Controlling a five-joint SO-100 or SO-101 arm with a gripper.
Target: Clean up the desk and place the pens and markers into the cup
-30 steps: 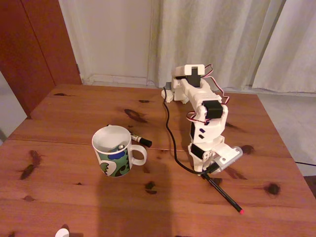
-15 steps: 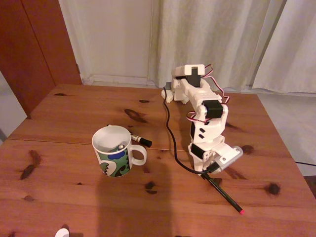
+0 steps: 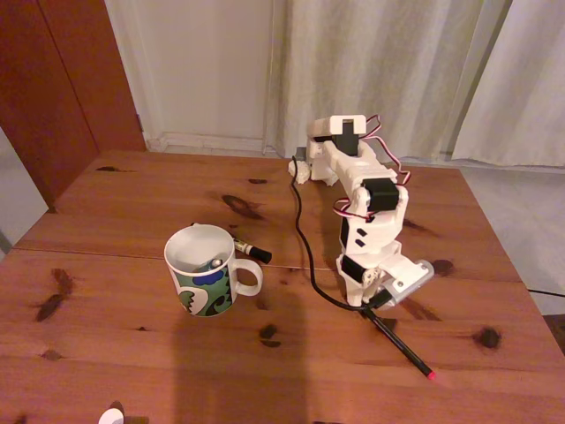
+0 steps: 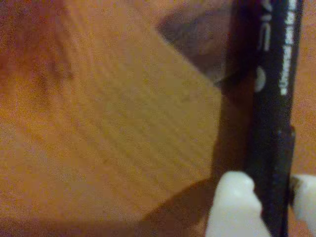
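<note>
The arm is folded low over the desk (image 3: 132, 203), and the tool (image 3: 374, 304) is down at the surface, well to the right of the cup (image 3: 201, 270) in the fixed view. It sits right at the upper end of the long black pen (image 3: 402, 343), which lies flat on the wood and slants away from the cup toward the near right, its pink-red tip at the far end.

Up close in the wrist view, the pen (image 4: 269, 118) runs straight up the picture on the right, white lettering on its barrel. Two white fingertips (image 4: 232, 202) flank it at the bottom, one on each side of the barrel, so the tool (image 4: 273, 207) is clenched around the black pen. The pen looks to be lying on the desk (image 4: 123, 123) and not lifted off it.

Over at the cup: it stands upright on the desk, handle turned toward the arm, green, blue and black swirls facing us. Something small and rounded pokes up inside it against the white wall; too small to say what. Just behind the cup's handle side lies the black-capped marker (image 3: 252, 251), touching or nearly touching the rim side, flat on the wood. A black cable (image 3: 305, 252) snakes across the desk between the cup and the arm.
</note>
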